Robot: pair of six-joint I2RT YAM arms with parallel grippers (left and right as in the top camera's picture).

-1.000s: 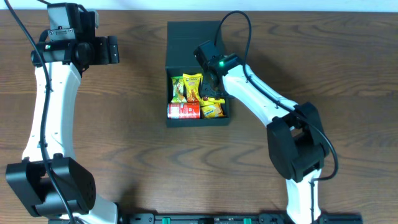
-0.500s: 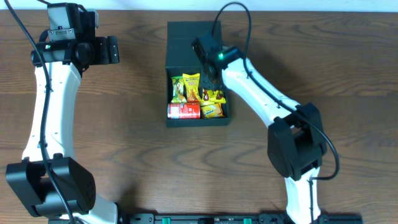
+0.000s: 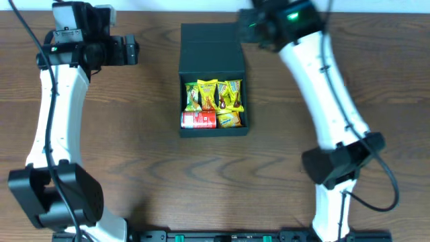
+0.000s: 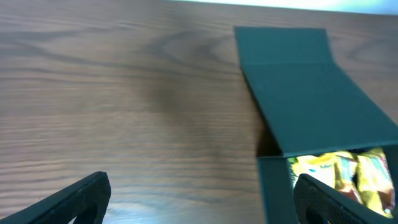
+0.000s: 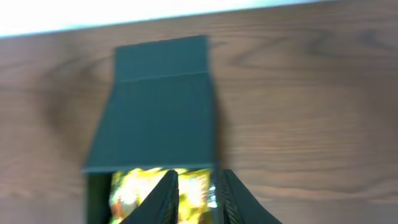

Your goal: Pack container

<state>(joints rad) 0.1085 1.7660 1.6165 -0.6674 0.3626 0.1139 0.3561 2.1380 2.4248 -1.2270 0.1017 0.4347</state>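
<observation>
Holding one red can (image 3: 198,119) plus five packets (image 3: 207,94), one container (image 3: 211,50) sits open.

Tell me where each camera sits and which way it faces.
Overhead: above the table, facing straight down; both arms and the container show.
Left wrist: left of the container, facing table and lid; left gripper fingers wide apart at bottom.
Right wrist: over the container, facing down; right gripper fingers at bottom.
Shared: both wrists see lid and yellow packets.
</observation>
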